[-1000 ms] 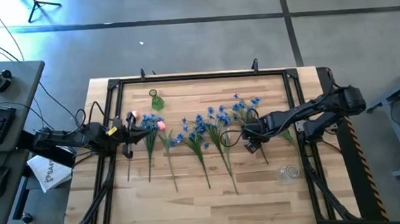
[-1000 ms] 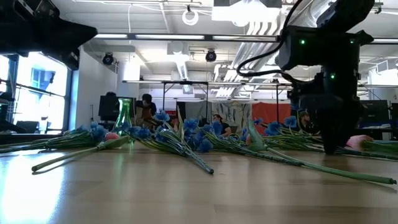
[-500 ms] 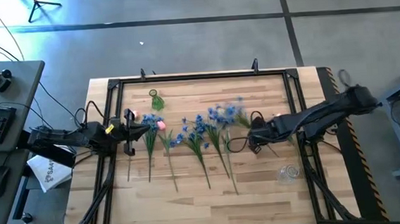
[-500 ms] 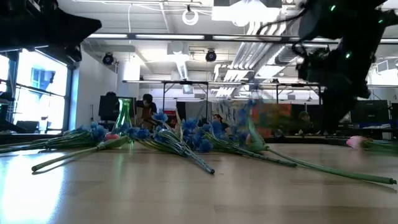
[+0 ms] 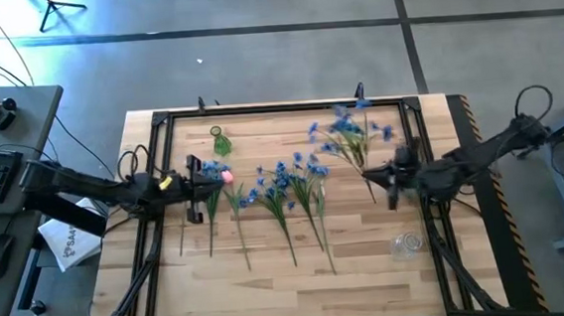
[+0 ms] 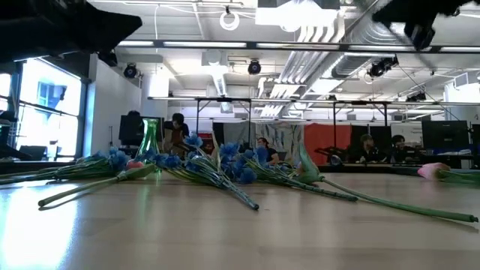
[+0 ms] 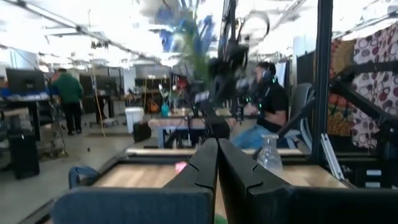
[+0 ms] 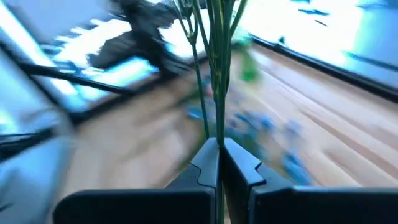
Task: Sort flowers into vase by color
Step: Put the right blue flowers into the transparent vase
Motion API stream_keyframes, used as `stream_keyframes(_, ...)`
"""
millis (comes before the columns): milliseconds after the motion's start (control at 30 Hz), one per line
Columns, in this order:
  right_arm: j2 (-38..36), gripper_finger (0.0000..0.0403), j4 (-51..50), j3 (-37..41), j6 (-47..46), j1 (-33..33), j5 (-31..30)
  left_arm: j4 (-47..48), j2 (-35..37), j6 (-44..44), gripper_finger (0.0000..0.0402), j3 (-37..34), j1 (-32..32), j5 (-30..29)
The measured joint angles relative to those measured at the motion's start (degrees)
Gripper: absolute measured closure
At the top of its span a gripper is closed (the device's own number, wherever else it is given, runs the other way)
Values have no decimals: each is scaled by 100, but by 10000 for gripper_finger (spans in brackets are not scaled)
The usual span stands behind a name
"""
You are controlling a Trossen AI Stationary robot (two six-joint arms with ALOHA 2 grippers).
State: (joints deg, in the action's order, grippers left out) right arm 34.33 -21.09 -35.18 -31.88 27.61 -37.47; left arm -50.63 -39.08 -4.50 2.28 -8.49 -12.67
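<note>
Several blue-blossom sprays (image 5: 283, 178) and pink tulips (image 5: 225, 174) lie flat on the wooden table, stems toward the near edge; the sprays also show in the low view (image 6: 225, 161). My right gripper (image 5: 375, 175) is shut on one blue spray (image 5: 345, 129), raised over the table's right half. My left gripper (image 5: 212, 180) is shut beside the pink tulips, high over the table; in its wrist view (image 7: 217, 163) I see nothing between the fingers. A green vase (image 5: 219, 139) stands at the far left, and a clear glass vase (image 5: 405, 244) at the near right. My right gripper pinches the blue spray's bundle of green stems (image 8: 217, 127) between its two fingers, low on the stems. The stems run on past the fingertips to the blossoms, which point toward the table's far edge. The spray is lifted clear of the table.
A black frame (image 5: 259, 110) runs around the table top. The green vase also shows upright in the low view (image 6: 150, 139). The glass vase shows in the left wrist view (image 7: 267, 155). People sit and stand in the room behind the table. A desk with a keyboard stands at the left.
My right gripper has gone up with one blue spray, lifting it clear of the other flowers; its blossoms now sit nearer the far edge. My left gripper has moved a little toward the right, closer to the pink tulips.
</note>
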Motion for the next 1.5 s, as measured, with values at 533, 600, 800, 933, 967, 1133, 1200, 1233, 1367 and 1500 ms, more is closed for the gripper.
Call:
stream_keyframes(533, -241, 403, -600, -341, -130, 3654, -938, -330, -1217, 522, 401, 210, -317, -14)
stream_keyframes(600, -231, 403, -712, -341, -281, 4126, -1474, -329, -1218, 557, 401, 210, -342, -15)
stream_keyframes(800, 174, 403, -1007, -341, -913, 5311, -2917, -324, -1216, 580, 401, 210, -398, -222)
stream_keyframes(933, 664, 403, -1234, -339, -1421, 5819, -3659, -320, -1216, 580, 401, 210, -396, -300)
stream_keyframes(967, 798, 403, -1316, -339, -1603, 5906, -3797, -318, -1216, 580, 401, 210, -396, -302)
stream_keyframes(1133, 1525, 403, -1673, -337, -2348, 6152, -4373, -308, -1216, 580, 401, 210, -396, -303)
stream_keyframes(1200, 1758, 403, -1853, -336, -2579, 6160, -4385, -304, -1216, 580, 401, 210, -396, -305)
stream_keyframes(1233, 1854, 403, -1932, -337, -2735, 6158, -4349, -304, -1216, 580, 401, 210, -396, -304)
stream_keyframes(1367, 2118, 403, -2343, -334, -3437, 6156, -4294, -303, -1216, 582, 401, 210, -396, -304)
stream_keyframes(1500, 2234, 403, -2893, -334, -4175, 6156, -4262, -302, -1216, 582, 401, 210, -396, -304)
